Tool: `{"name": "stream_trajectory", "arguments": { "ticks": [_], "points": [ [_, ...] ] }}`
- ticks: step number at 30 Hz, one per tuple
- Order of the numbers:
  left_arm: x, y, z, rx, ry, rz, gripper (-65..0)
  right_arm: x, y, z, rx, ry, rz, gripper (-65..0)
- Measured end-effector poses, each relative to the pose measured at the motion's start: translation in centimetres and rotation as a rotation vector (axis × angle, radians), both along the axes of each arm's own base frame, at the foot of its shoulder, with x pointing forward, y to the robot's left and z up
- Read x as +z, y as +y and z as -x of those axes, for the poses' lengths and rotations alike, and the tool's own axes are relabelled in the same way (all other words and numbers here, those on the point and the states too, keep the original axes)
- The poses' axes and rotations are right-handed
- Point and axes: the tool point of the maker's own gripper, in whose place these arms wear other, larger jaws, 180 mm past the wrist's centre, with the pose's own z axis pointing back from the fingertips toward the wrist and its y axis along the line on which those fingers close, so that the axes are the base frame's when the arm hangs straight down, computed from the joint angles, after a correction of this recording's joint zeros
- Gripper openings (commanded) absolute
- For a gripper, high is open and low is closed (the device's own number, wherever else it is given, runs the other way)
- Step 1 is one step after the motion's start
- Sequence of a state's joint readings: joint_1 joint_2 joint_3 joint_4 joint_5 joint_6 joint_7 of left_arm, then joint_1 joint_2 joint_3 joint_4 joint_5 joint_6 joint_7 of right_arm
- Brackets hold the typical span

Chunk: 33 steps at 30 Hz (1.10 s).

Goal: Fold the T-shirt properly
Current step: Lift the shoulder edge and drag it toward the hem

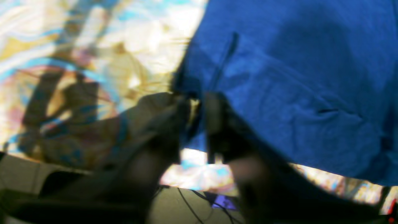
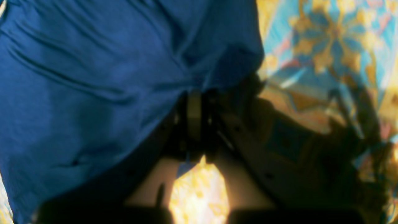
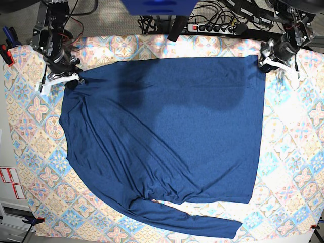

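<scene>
The T-shirt (image 3: 167, 131) is dark navy and lies spread flat on the patterned tablecloth (image 3: 291, 152), with one long sleeve (image 3: 202, 224) running along its near edge. My right gripper (image 3: 71, 78) is at the shirt's far left corner. In the right wrist view the gripper (image 2: 194, 118) is shut on the blue fabric (image 2: 93, 77). My left gripper (image 3: 264, 62) is at the far right corner. The left wrist view is blurred; there the left gripper (image 1: 199, 115) has its fingers close together, with the shirt's edge (image 1: 295, 77) between them.
A power strip (image 3: 212, 25) and loose cables lie behind the table's far edge. A blue object (image 3: 157, 6) hangs over the far middle. Bare tablecloth borders the shirt on the left (image 3: 30, 131) and right. The table's left edge runs close to the right arm.
</scene>
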<state>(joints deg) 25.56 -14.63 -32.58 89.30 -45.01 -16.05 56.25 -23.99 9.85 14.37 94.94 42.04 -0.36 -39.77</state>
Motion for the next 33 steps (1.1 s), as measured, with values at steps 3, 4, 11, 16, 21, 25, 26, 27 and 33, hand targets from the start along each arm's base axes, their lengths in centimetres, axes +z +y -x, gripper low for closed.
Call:
{"name": "stream_trajectory", "arguments": {
  "ticks": [3, 4, 11, 16, 21, 25, 26, 27, 33],
  "points": [
    [0.1, -0.5, -0.5, -0.024, 0.018, 0.019, -26.8, 0.1, -0.1, -0.2, -0.003, -0.004, 0.001, -64.3],
    [0.1, -0.4, -0.6, -0.024, 0.017, 0.019, -23.1, 0.1, 0.0, -0.2, -0.002, -0.004, 0.000, -64.3],
    [0.0, -0.4, -0.5, -0.022, 0.021, 0.018, -23.6, 0.1, 0.0, -0.2, -0.001, -0.004, -0.001, -64.3],
    [-1.3, -1.1, -0.5, -0.025, 0.044, 0.048, -24.1, 0.0, 0.1, -0.1, -0.002, -0.003, -0.002, -64.3],
    [-2.2, -1.6, -1.8, -0.021, 0.015, 0.065, -24.6, 0.1, 0.1, -0.1, -0.004, -0.004, -0.002, -64.3],
    [-2.2, -2.7, -2.7, -0.055, 0.007, 0.068, -37.3, 0.0, 0.1, -0.1, -0.003, -0.003, -0.004, -64.3],
    [-2.3, -3.0, -2.7, -0.057, 0.011, 0.076, -44.1, 0.0, 0.1, -0.1, -0.004, -0.004, -0.004, -64.3],
    [-2.3, -3.2, -3.0, -0.056, 0.005, 0.083, -51.8, 0.0, 0.1, -0.1, -0.003, -0.004, -0.004, -64.3],
    [-2.6, -3.7, -2.2, -0.071, 0.034, 0.095, -65.0, 0.0, 0.1, -0.1, -0.003, -0.004, -0.004, -64.3]
  ]
}}
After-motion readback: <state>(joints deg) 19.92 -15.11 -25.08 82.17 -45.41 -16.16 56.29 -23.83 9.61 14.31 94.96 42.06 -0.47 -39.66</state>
